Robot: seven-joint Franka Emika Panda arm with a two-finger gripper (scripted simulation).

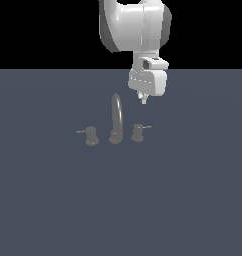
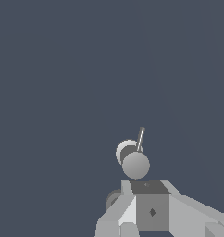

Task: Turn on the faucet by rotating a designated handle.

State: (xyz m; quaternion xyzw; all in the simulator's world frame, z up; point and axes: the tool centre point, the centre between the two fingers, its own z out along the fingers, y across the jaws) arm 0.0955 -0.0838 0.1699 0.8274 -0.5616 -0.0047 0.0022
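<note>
Tool (image 1: 142,100) above handle (image 1: 138,132), apart

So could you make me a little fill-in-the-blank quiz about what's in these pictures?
1. The faucet has ___ stubby lever valves.
2. The tall arched spout stands ___ those valves.
3. In the exterior view, the handle has its lever pointing to that view's ___.
4. The gripper hangs ___ the handle, not touching it.

Missing words: two; between; right; above

Words: none to read
Numbers: none
Signs: none (only a tiny dark diamond shape on the gripper (image 2: 146,203))
</note>
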